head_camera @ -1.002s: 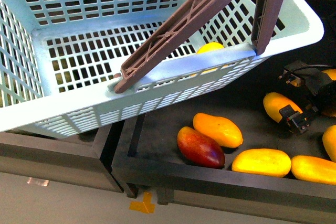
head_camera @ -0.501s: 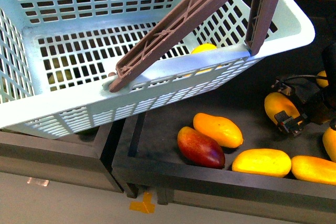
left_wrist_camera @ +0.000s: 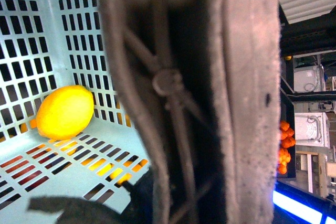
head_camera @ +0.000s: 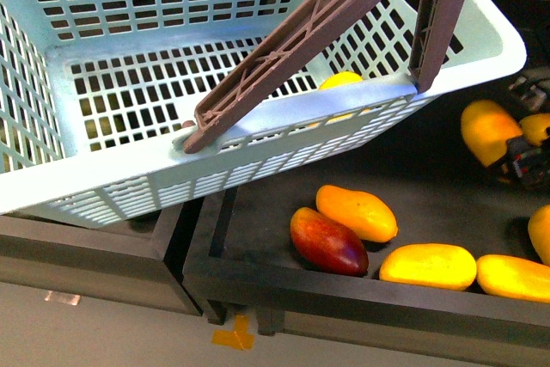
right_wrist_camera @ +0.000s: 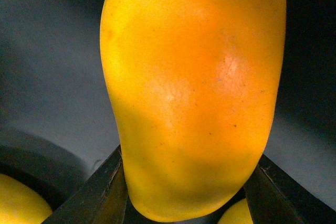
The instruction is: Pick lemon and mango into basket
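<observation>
— Where is the right gripper [head_camera: 520,156]?
— Just off the right corner of the basket [head_camera: 258,126], below its rim, at the edge of the front view. Only dark bits of its body show there.
— Open?
— No. Its two dark fingers [right_wrist_camera: 107,187] press on either side of a mango [right_wrist_camera: 191,87] near one end, and the rest of the fruit stands out beyond them.
— And the left gripper [left_wrist_camera: 79,211]?
— Outside the front view. Its wrist view shows mostly the basket's handle, close up, with the inside of the basket beside it. How its jaws stand, I cannot tell.
</observation>
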`<act>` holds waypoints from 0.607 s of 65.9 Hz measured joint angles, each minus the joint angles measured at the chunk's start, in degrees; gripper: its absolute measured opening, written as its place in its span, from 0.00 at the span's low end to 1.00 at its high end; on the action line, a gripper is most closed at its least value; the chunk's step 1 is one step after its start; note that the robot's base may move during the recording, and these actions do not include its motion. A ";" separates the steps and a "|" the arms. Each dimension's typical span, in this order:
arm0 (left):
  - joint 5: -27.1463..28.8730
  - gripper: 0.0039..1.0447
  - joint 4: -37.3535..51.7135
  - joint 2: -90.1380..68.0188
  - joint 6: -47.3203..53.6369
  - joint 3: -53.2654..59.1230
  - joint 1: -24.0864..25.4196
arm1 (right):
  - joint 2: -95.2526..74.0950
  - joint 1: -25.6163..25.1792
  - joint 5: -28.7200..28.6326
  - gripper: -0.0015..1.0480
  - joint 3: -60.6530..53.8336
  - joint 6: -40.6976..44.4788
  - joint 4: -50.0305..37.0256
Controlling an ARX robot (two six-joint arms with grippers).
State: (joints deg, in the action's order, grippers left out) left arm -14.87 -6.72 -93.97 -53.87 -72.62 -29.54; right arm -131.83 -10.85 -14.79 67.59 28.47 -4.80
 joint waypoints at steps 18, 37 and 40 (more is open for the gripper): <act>0.11 0.13 0.00 -0.02 0.00 0.00 0.02 | 16.63 -2.51 -4.46 0.48 -10.03 -7.39 -6.82; -0.07 0.13 0.00 -0.02 0.00 0.00 0.02 | 33.09 -0.04 -7.32 0.48 -12.63 -12.70 -6.47; -0.04 0.13 0.00 -0.02 -0.02 0.00 0.02 | 35.17 1.07 -7.26 0.48 -12.00 -12.96 -5.86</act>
State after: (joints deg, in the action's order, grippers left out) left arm -14.92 -6.72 -94.00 -53.89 -72.62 -29.52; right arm -96.66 -9.78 -22.04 55.59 15.51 -10.66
